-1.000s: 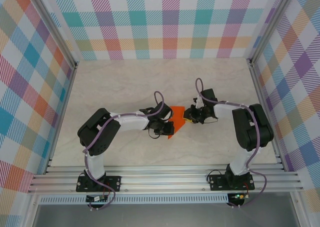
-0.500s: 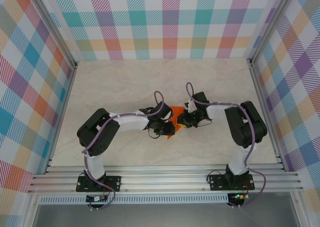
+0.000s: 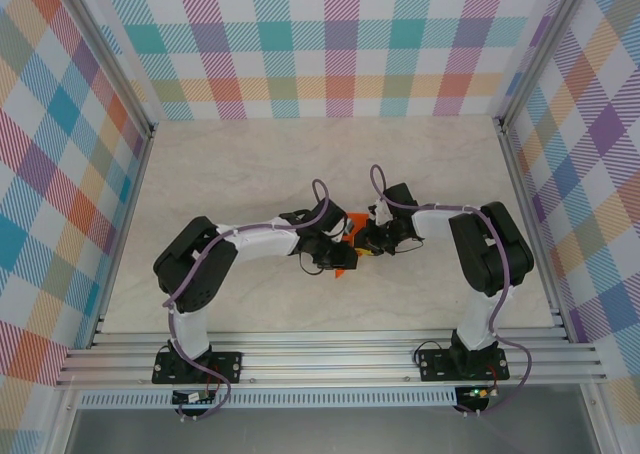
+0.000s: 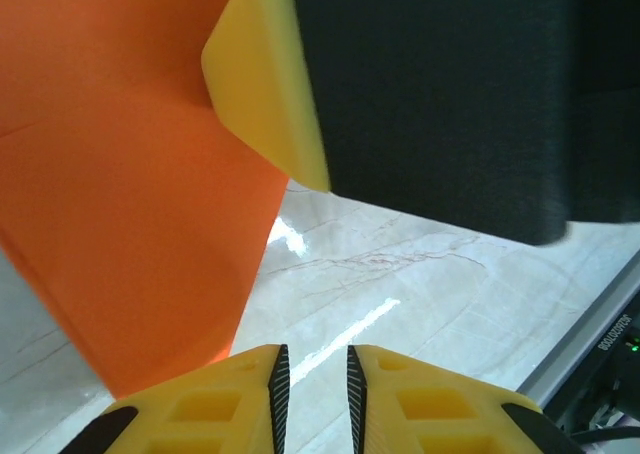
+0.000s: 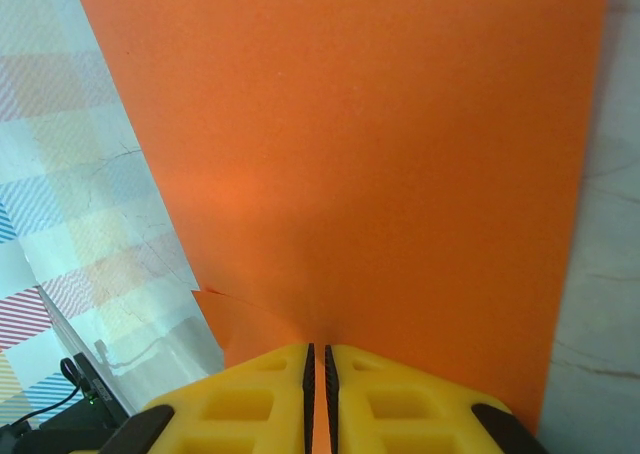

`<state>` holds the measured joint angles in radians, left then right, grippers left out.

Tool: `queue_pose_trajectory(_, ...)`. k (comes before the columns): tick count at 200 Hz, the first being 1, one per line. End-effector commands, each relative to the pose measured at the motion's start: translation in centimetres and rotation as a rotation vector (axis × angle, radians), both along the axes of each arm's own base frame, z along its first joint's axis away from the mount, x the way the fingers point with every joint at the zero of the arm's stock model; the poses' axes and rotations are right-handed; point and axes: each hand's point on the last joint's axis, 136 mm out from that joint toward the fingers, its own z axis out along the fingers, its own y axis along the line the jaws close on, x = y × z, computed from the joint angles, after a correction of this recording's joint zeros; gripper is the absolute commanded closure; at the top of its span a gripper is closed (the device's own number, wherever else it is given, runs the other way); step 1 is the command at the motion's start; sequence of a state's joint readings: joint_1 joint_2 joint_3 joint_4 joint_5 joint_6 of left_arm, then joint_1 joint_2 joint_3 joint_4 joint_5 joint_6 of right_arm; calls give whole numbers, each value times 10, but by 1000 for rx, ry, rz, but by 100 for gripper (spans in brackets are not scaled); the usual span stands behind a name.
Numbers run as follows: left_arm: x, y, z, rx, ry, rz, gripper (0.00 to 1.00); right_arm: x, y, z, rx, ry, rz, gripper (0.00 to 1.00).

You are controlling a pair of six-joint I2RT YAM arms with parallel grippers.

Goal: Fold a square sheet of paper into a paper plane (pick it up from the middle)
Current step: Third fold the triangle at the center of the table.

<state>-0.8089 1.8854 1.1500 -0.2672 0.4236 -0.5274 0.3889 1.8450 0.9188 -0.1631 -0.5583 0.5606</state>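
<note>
The square sheet of paper (image 3: 343, 270) is bright orange and held by the right gripper only, mostly hidden from above. My right gripper (image 5: 317, 346) is shut on the edge of the paper (image 5: 350, 154), with a second layer edge showing at the lower left. My left gripper (image 4: 313, 349) stands slightly open just right of the paper (image 4: 130, 224), with bare table showing between its pads. Close above it is the right gripper's yellow finger (image 4: 265, 74). From above, the left gripper (image 3: 338, 252) and right gripper (image 3: 362, 242) almost touch. The paper plane is still unfinished.
The pale marble table (image 3: 250, 164) is bare around the arms. Checked walls (image 3: 330, 44) close the back and both sides. An aluminium rail (image 3: 330, 359) runs along the near edge by the arm bases.
My right gripper has come left to the paper and closed on it. My left gripper has opened a little and let the paper go. From above, less orange shows.
</note>
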Motion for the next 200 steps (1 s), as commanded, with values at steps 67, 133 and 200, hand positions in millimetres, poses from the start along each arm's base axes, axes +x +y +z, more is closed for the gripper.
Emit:
queue_pose_trajectory(67,-35,38,-39,150,119,5,78,-5,-17,-25,-130,31,4,86)
queue_pose_trajectory(133,-60,57,-36,161,162,-20,77,-3,-18,-25,-142,34,3,86)
queue_pose_trajectory(200,-36,68,9,142,6,55,78,6,-2,18,-28,-38,22,83)
